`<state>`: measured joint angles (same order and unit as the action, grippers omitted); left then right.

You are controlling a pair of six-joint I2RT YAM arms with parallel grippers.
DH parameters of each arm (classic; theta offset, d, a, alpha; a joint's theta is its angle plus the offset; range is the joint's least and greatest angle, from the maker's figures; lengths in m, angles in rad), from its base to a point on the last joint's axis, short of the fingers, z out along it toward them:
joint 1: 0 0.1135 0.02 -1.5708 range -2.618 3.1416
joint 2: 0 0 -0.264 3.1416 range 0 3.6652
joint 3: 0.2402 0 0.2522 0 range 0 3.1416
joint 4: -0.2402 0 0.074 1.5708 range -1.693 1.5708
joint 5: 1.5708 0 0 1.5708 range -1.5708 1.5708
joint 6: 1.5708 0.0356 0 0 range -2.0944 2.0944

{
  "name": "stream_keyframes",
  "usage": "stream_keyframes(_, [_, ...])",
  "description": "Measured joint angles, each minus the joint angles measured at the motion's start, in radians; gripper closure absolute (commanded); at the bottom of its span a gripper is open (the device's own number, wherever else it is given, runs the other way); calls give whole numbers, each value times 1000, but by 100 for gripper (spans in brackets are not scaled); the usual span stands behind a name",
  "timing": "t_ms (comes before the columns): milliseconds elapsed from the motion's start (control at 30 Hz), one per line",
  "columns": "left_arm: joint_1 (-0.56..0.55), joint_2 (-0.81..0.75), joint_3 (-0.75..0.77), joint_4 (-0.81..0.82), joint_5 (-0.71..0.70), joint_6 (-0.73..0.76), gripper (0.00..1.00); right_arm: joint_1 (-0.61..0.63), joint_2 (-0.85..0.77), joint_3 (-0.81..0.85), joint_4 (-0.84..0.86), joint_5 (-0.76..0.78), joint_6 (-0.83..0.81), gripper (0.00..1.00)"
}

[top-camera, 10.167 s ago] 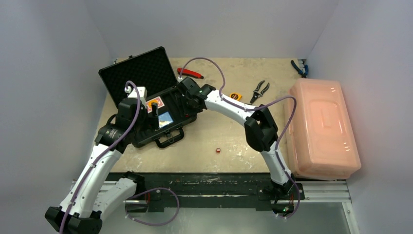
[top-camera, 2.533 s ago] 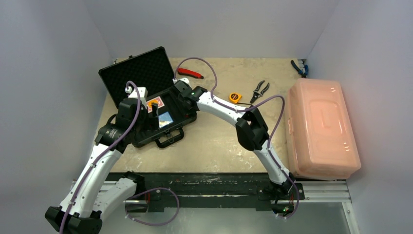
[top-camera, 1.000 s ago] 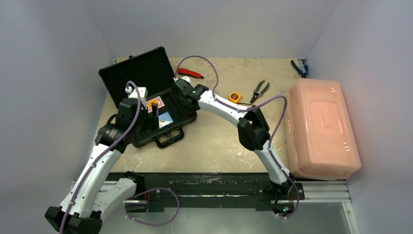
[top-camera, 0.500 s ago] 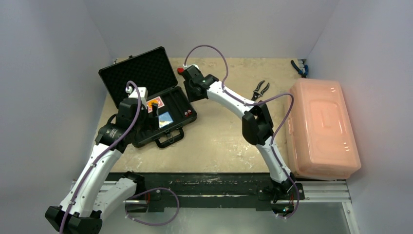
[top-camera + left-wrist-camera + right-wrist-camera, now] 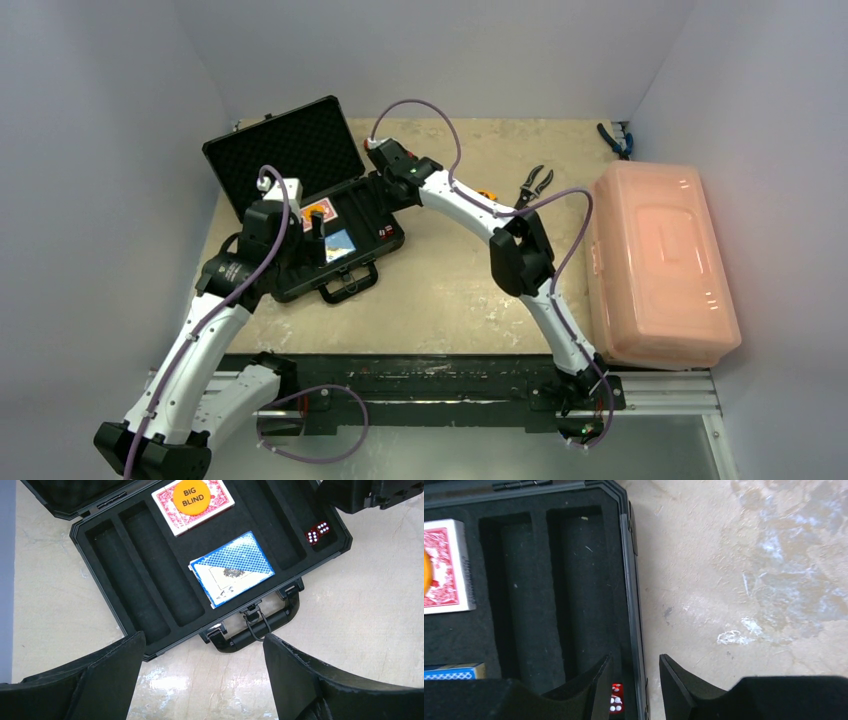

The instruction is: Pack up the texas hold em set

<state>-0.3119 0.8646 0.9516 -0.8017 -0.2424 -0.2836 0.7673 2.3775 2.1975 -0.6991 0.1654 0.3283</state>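
Note:
The black briefcase (image 5: 352, 215) lies open on the table, its foam lid (image 5: 283, 150) tilted back. Its foam holds a red card deck (image 5: 172, 511) topped by an orange "BIG BLIND" disc (image 5: 193, 497), a blue deck (image 5: 232, 568), and two red dice (image 5: 317, 532) in the right corner slot. My left gripper (image 5: 202, 680) hangs open above the left part of the open case. My right gripper (image 5: 634, 680) is open and holds nothing. Its jaws straddle the case's right rim (image 5: 630, 580) from above, and the dice (image 5: 615, 703) show beside the left finger.
A large pink bin (image 5: 660, 262) fills the right side. Black pliers (image 5: 535, 183) and blue-handled pliers (image 5: 614, 138) lie at the back right. A yellow tape measure (image 5: 488, 192) peeks out behind my right arm. Bare table lies in front of the case.
My right gripper moved a little toward the back and is now over the case's right rim. The dice now show in the corner slot. The left arm stayed still.

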Motion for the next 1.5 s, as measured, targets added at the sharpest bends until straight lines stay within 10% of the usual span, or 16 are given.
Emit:
stream_keyframes(267, [4, 1, 0, 0, 0, 1, 13, 0, 55, 0, 6, -28, 1, 67])
stream_keyframes(467, [4, 2, 0, 0, 0, 8, 13, 2, 48, -30, 32, -36, -2, 100])
stream_keyframes(1500, [9, 30, 0, 0, -27, 11, 14, -61, -383, -723, 236, 58, -12, 100])
